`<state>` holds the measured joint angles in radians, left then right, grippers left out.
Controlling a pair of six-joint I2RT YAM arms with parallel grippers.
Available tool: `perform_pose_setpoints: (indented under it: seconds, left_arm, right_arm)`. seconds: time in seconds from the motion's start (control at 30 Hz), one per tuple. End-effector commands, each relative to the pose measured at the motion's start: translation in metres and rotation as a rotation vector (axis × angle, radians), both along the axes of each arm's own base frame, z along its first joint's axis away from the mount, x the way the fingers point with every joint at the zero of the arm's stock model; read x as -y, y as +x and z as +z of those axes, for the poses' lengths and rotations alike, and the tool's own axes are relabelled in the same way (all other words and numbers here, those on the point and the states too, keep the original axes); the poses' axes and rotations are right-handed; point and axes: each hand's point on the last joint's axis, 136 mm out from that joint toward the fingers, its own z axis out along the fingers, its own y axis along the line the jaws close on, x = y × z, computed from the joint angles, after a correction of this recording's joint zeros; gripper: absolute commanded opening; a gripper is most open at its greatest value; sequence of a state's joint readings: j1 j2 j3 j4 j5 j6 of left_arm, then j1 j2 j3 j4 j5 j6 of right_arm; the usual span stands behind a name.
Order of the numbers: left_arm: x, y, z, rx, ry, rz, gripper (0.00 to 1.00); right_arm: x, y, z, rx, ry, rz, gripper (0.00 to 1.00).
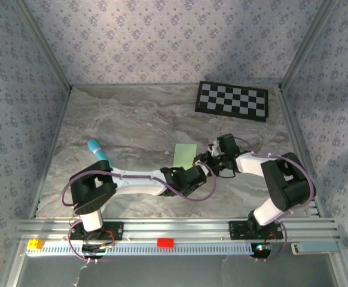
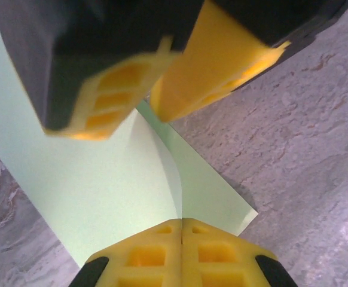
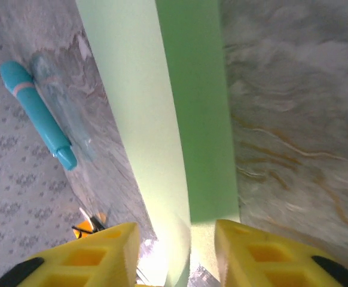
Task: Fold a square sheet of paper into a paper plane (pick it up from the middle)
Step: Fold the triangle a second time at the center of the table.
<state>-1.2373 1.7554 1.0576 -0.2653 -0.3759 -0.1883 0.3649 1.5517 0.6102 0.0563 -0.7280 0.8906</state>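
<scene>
The thin, pale mint-green square sheet of paper (image 1: 185, 154) lies partly folded on the grey marbled table (image 1: 132, 125), near its middle, between the two arms. The left gripper (image 2: 182, 230) has its yellow fingers pressed together on one edge of the sheet, where a raised crease runs into them. The right gripper (image 3: 175, 232) stands with its jaws apart, an upturned flap of the sheet rising between them. A small cyan-blue stick (image 3: 36, 110) lies to the left, apart from the sheet. A black-and-white checkerboard (image 1: 232, 100) lies at the far right.
</scene>
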Motion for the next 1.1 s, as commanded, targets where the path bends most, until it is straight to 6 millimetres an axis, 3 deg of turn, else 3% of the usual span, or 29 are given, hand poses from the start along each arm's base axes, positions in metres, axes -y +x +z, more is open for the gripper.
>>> perform_pose_setpoints:
  seconds: [0.0,0.17,0.37,0.47,0.57,0.83,1.07]
  left_arm:
    - [0.009,0.001,0.027,-0.106,-0.181,0.043,0.00]
    - [0.016,0.001,0.040,-0.262,-0.347,0.059,0.00]
    - [0.018,0.004,0.049,-0.367,-0.445,0.080,0.00]
    - [0.018,0.006,0.051,-0.407,-0.490,0.097,0.00]
    - [0.016,0.010,0.048,-0.427,-0.507,0.131,0.00]
    - [0.011,0.015,0.041,-0.455,-0.529,0.188,0.00]
    - [0.009,0.016,0.033,-0.466,-0.505,0.206,0.00]
  right_arm:
    - [0.024,-0.002,0.002,0.012,-0.091,-0.046,0.46]
    - [0.044,-0.006,0.011,0.055,-0.137,-0.083,0.49]
    - [0.053,-0.012,0.018,0.125,-0.193,-0.075,0.47]
    - [0.058,-0.014,0.021,0.185,-0.227,-0.088,0.44]
    - [0.062,-0.019,0.025,0.227,-0.230,-0.098,0.33]
    - [0.031,-0.036,0.024,0.164,-0.108,0.018,0.20]
    - [0.014,-0.036,0.011,0.163,-0.156,0.051,0.10]
